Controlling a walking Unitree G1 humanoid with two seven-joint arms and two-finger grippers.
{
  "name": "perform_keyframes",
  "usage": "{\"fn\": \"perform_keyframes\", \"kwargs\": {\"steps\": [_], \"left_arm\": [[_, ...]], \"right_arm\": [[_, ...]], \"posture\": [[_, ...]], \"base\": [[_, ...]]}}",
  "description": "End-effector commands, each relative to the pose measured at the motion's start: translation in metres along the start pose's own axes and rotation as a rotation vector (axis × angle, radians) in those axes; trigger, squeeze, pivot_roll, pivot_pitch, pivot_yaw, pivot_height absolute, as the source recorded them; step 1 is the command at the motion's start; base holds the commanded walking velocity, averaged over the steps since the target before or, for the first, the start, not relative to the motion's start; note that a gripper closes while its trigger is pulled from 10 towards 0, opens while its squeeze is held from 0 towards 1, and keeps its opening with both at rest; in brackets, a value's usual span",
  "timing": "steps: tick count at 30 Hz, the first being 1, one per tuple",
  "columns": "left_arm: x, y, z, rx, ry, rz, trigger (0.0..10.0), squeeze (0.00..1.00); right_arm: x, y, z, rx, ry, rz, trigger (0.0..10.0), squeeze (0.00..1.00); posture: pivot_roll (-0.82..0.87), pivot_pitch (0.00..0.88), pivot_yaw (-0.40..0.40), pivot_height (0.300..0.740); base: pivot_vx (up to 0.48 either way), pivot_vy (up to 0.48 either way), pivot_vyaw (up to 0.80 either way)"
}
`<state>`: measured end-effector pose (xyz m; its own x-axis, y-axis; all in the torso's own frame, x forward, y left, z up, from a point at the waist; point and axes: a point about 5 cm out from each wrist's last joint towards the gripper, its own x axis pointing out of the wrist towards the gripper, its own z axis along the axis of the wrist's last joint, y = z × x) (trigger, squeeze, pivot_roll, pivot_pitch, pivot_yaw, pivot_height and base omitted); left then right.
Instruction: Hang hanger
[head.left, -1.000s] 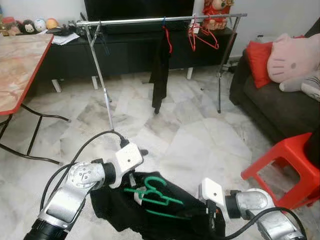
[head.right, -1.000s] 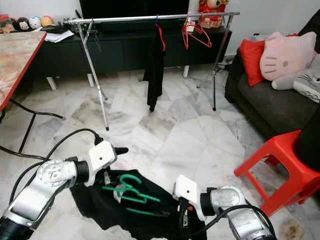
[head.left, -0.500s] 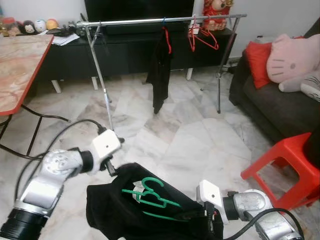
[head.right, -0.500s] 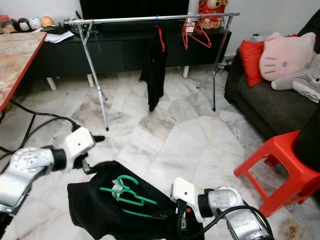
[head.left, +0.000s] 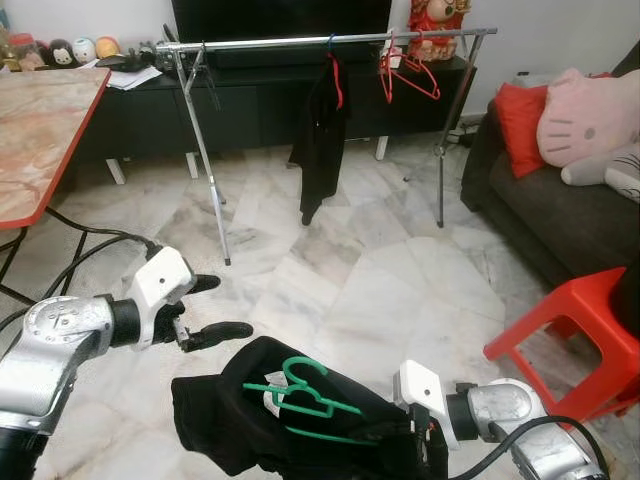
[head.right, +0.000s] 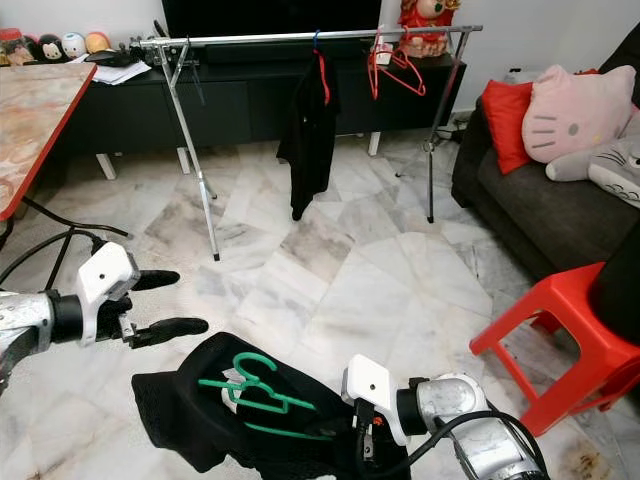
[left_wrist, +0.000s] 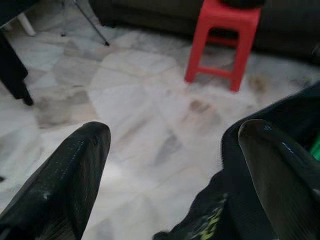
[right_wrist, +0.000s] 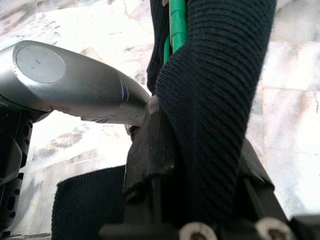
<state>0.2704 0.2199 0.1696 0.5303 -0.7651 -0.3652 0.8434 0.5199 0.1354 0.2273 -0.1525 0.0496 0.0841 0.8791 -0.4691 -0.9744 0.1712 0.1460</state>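
Note:
A green hanger (head.left: 300, 393) lies inside the neck of a black knit garment (head.left: 225, 420) held low over the floor. My right gripper (right_wrist: 200, 175) is shut on the garment's far shoulder, with the green hanger bar (right_wrist: 176, 25) running into the pinched fabric; its fingers show on either side of the cloth. My left gripper (head.left: 228, 305) hovers open just left of and above the garment, holding nothing. Across the room stands a steel clothes rail (head.left: 300, 41), with a black garment (head.left: 320, 140) on a red hanger and spare red hangers (head.left: 405, 75).
A red plastic stool (head.left: 570, 320) stands close on the right, with a dark sofa (head.left: 560, 220) and its cushions behind it. A red-edged table (head.left: 40, 130) and its legs are on the left. Black cables (head.left: 90, 250) trail by my left arm. Marble floor lies open toward the rail.
My left gripper has come off the garment's top, swung out to the left and opened. The garment now sags from the right gripper alone.

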Motion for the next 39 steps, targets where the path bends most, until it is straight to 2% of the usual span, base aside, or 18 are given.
{"fn": "perform_keyframes", "kwargs": {"steps": [1,2,4,5,6,11,18,22,31,39], "left_arm": [[-0.005,-0.005,0.007,-0.013,-0.037,-0.044,10.0,0.0],[-0.005,-0.005,0.007,-0.013,-0.037,-0.044,10.0,0.0],[-0.001,-0.021,0.005,-0.021,-0.032,-0.135,10.0,0.0],[-0.001,-0.021,0.005,-0.021,-0.032,-0.135,10.0,0.0],[0.006,-0.031,0.003,-0.028,-0.033,-0.177,10.0,0.0],[0.022,-0.041,0.004,-0.038,-0.061,-0.206,10.0,0.0],[0.032,-0.051,0.003,-0.026,-0.052,-0.253,10.0,0.0],[0.043,-0.053,0.003,0.015,-0.052,-0.243,10.0,0.0],[0.049,-0.054,0.004,0.026,-0.056,-0.251,10.0,0.0],[0.051,-0.061,0.005,0.039,-0.059,-0.31,10.0,0.0]], "right_arm": [[-0.004,-0.003,0.004,-0.023,-0.02,-0.009,0.0,0.0],[-0.004,-0.003,0.004,-0.023,-0.02,-0.009,0.0,0.0],[-0.005,-0.009,0.005,-0.028,-0.025,-0.059,0.0,0.0],[-0.005,-0.009,0.005,-0.028,-0.025,-0.059,0.0,0.0],[-0.007,-0.018,0.006,-0.042,-0.025,-0.129,0.0,0.0],[-0.012,-0.037,0.012,-0.064,-0.021,-0.269,0.0,0.0],[-0.01,-0.035,0.019,-0.087,-0.042,-0.218,0.0,0.0],[-0.003,-0.032,0.02,-0.101,-0.047,-0.177,0.0,0.0],[-0.005,-0.033,0.022,-0.11,-0.044,-0.169,0.0,0.0],[-0.004,-0.033,0.023,-0.122,-0.041,-0.164,0.0,0.0]], "posture": [[0.02,0.011,-0.04,0.74],[0.02,0.011,-0.04,0.74],[0.02,0.011,-0.04,0.74],[0.02,0.011,-0.04,0.74],[0.02,0.009,-0.038,0.74],[0.01,0.009,-0.039,0.74],[0.01,0.005,-0.041,0.74],[0.01,0.004,-0.043,0.74],[0.01,0.0,-0.043,0.74],[0.01,0.0,-0.042,0.74]], "base": [[0.0,0.0,0.0],[0.0,0.0,0.0],[0.0,0.0,0.0],[0.0,0.0,0.0],[0.0,0.0,0.0],[0.0,0.0,0.0],[0.0,0.0,0.0],[0.0,0.0,0.0],[0.0,0.0,0.0],[0.0,0.0,0.0]]}}
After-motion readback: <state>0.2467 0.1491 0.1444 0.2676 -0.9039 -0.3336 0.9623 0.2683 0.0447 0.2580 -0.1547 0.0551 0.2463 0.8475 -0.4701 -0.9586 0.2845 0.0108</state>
